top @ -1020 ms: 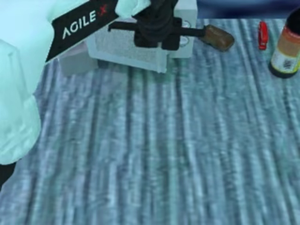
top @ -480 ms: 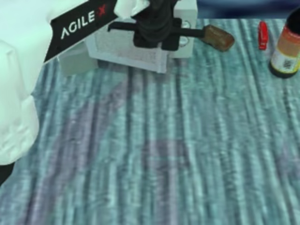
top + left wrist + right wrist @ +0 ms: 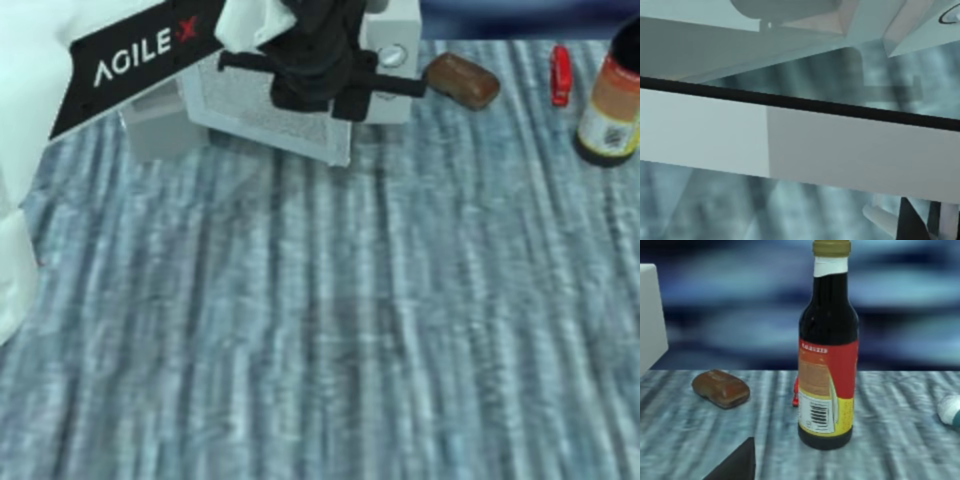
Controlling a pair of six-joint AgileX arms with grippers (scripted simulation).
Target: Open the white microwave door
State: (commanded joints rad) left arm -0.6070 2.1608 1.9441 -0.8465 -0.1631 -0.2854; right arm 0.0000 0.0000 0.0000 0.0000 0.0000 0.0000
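The bench, covered in streaky blue-grey cloth, carries the boxy white microwave at its far edge, left of middle. The white microwave door, a flat panel with a speckled grey mesh window, stands swung partly outward, its long axis running along the bench's width. The left pincer sits directly over the door's free edge by the knobs; I cannot tell how wide it stands. The right arm is parked out of the top view. Further right lie a brown glossy lump, a dark sauce bottle and a small red item.
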